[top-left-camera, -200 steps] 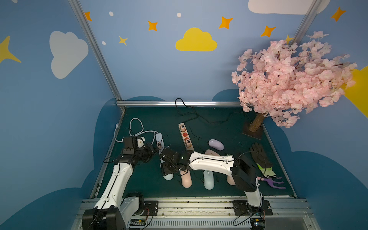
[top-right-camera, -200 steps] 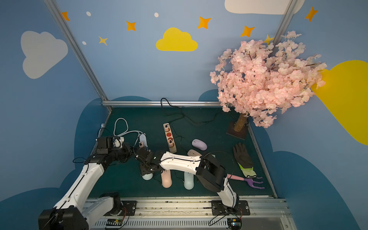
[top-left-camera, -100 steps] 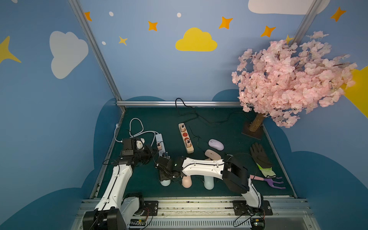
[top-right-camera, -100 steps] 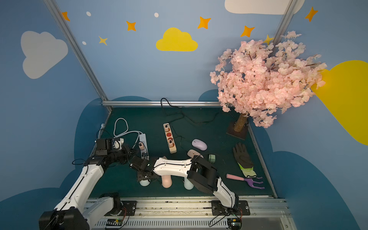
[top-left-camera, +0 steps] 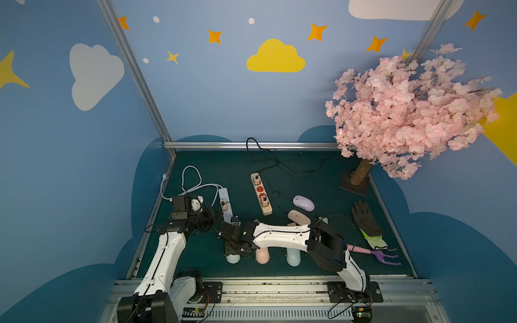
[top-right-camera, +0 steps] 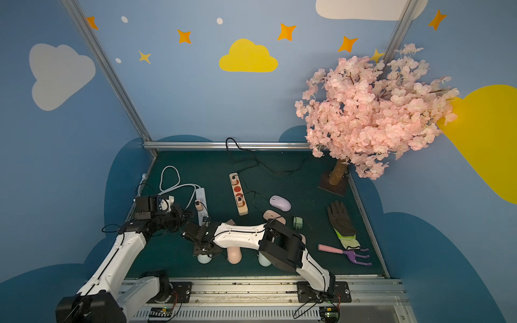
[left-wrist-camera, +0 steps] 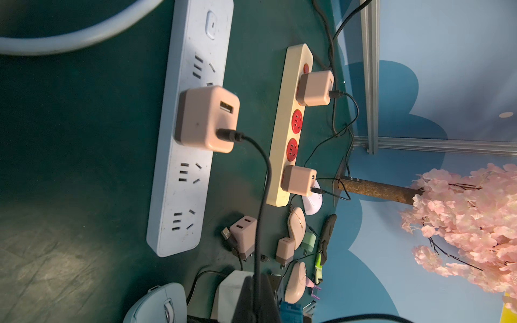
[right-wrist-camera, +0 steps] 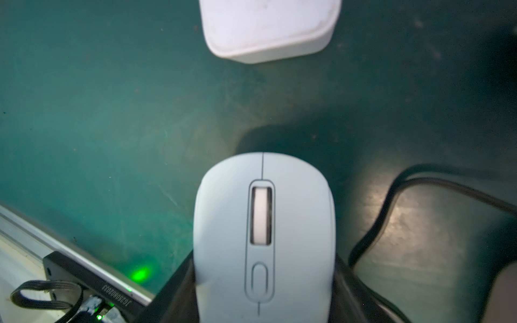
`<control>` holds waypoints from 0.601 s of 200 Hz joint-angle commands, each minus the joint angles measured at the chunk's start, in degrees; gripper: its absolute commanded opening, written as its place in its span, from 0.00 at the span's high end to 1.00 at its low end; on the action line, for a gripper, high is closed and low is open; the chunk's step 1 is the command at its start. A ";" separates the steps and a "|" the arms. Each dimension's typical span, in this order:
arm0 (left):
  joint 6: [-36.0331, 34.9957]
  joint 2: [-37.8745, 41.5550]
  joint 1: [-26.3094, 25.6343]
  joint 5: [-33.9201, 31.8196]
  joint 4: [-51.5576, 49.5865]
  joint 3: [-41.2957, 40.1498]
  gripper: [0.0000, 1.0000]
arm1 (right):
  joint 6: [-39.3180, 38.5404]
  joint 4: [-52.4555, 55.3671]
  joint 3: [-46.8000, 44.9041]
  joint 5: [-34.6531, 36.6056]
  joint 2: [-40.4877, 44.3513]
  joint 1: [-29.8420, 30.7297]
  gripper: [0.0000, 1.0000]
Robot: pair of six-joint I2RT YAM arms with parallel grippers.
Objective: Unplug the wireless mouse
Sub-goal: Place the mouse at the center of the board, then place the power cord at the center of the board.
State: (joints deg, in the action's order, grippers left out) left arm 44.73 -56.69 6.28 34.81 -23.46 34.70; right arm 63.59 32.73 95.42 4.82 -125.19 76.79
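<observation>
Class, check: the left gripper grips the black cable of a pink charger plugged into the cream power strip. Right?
No: the left wrist view shows that pink charger in the white power strip, not the cream power strip. The left gripper does grip its black cable.

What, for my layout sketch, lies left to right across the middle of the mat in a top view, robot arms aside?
white strip → beige strip → purple mouse → glove

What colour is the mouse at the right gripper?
Pale blue; the mouse shows best in the right wrist view.
</observation>
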 commanded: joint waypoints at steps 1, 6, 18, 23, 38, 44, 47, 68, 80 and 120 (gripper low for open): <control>-1.07 1.38 0.31 0.75 -0.16 -0.68 0.96 | 3.41 3.68 -3.04 3.10 2.38 0.73 0.45; -1.06 1.40 0.31 0.82 -0.15 -0.77 0.96 | 3.74 3.66 -3.50 3.31 2.75 0.80 0.45; -0.97 1.44 0.31 0.88 -0.10 -0.94 0.96 | 3.93 3.24 -4.33 3.14 3.04 0.81 0.43; -0.96 1.50 0.29 0.90 -0.04 -0.99 0.96 | 3.91 3.13 -4.35 2.95 3.03 0.85 0.43; -0.72 1.58 0.27 1.03 0.14 -1.12 0.96 | 3.45 3.13 -3.82 2.74 2.74 1.10 0.39; -0.76 1.58 0.29 1.05 0.06 -1.15 0.96 | 3.00 3.05 -3.37 2.73 2.55 1.16 0.34; -0.83 1.58 0.31 1.04 0.05 -1.20 0.96 | 2.76 3.04 -3.08 2.66 2.50 1.21 0.32; -0.87 1.77 0.31 0.96 -0.30 -1.30 0.96 | 0.58 3.39 -0.91 2.82 1.88 1.76 0.20; -0.87 2.08 0.31 0.96 -0.50 -1.39 0.95 | -0.57 3.39 -0.01 3.37 2.09 2.11 0.17; -2.40 4.84 0.31 -0.67 -4.84 -0.92 0.80 | -6.19 1.29 -0.15 6.03 7.50 3.29 0.17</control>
State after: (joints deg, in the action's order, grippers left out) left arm 44.36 -54.22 6.37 34.74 -24.36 33.85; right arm 62.00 34.11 94.50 7.70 -122.93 79.00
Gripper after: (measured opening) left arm 0.157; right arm 0.832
